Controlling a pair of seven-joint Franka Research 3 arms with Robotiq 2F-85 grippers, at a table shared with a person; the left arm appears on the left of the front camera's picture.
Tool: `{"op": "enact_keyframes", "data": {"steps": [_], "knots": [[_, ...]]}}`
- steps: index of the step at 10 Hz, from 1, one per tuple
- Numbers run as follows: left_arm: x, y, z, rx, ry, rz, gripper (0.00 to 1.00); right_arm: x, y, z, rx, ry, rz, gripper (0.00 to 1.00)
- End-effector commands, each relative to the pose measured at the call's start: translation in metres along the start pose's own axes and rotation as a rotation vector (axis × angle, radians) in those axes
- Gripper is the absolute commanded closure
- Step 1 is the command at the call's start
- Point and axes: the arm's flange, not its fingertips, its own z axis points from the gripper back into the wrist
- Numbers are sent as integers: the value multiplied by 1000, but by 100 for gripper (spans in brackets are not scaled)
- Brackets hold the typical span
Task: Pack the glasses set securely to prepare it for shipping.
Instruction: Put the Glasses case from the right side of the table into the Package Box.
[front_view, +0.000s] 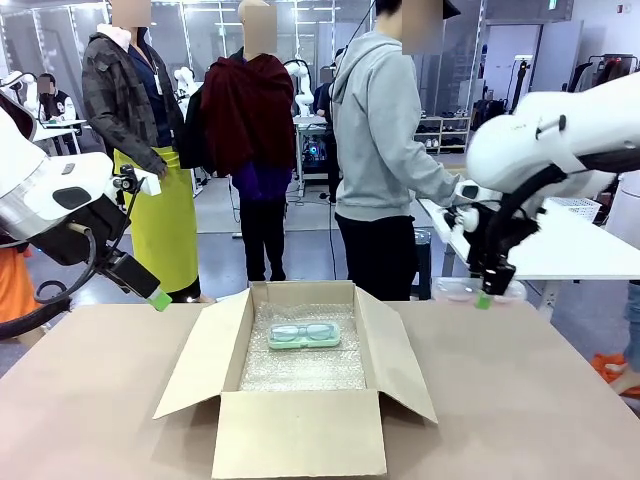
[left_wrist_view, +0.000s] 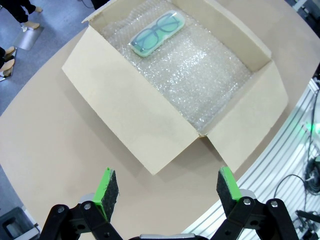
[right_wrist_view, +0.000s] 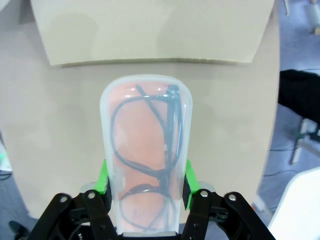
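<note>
Right gripper is pinching the pink case around its middle above the table far edge, so it could be slipping; left gripper is gaping wide.

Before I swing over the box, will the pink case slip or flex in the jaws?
Probably stiff: the pink case shows no bowing between the pads. Likely slippery, its shell looks smooth and glossy. Held near its middle, it may still tilt.
</note>
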Motion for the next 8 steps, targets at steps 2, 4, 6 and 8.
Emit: {"op": "enact_keyframes", "data": {"steps": [2,4,6,8], "knots": [[-1,1,0,-5,-13,-2,0,104,11,22,9,59,-77,37],[-1,1,0,-5,-13,-2,0,169,5,15,-27,50,-73,37],[-1,1,0,-5,-13,-2,0,218,-4,-10,-17,28,-91,37],[-1,1,0,-5,-13,-2,0,242,-10,-37,-30,20,-126,37]]}}
